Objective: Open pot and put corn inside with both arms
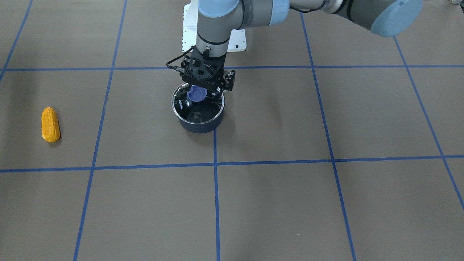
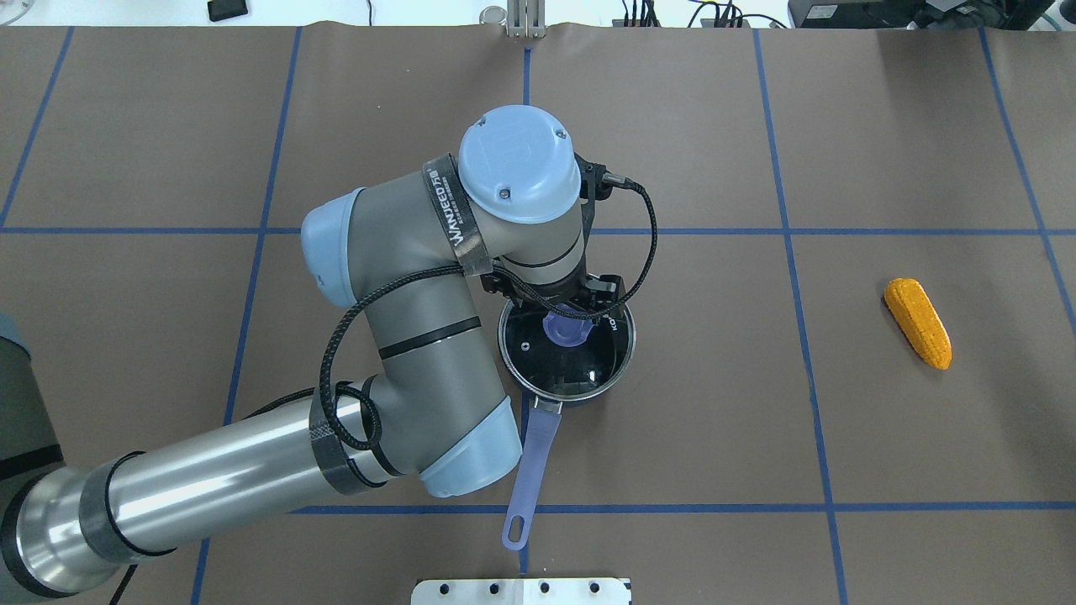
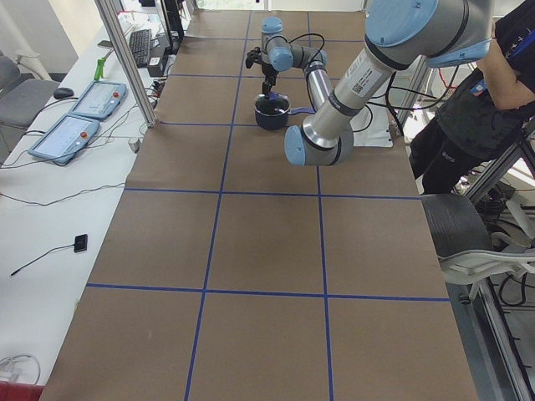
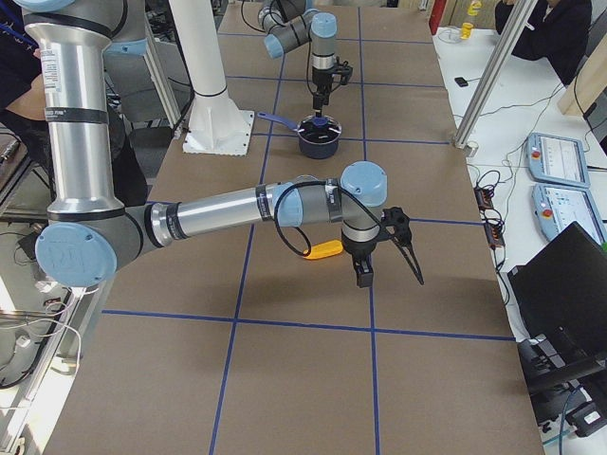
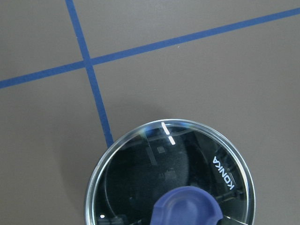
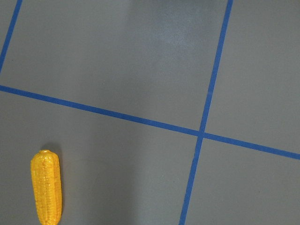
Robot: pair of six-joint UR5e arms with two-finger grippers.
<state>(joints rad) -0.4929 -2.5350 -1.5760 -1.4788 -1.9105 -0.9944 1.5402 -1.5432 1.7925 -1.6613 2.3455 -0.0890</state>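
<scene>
brown paper tabletop (image 1: 290, 203), blue tape grid (image 1: 216, 188). pot (image 1: 200, 126) sits mid-table with the glass lid (image 1: 198, 112) seated on it, handle (image 2: 538, 458) pointing toward my base. my left gripper (image 1: 206, 89) is down at the blue knob (image 1: 197, 93); the fingers are hidden, so i can't tell whether they pinch it or only flank it. to do this well: centre on the knob, pinch firmly, lift straight up so the light pot doesn't drag, then carry the lid aside. corn (image 1: 50, 124) lies well apart on my right side. right gripper (image 4: 363, 272) hovers near it, its opening unreadable from here. best it waits until the mouth is clear.
</scene>
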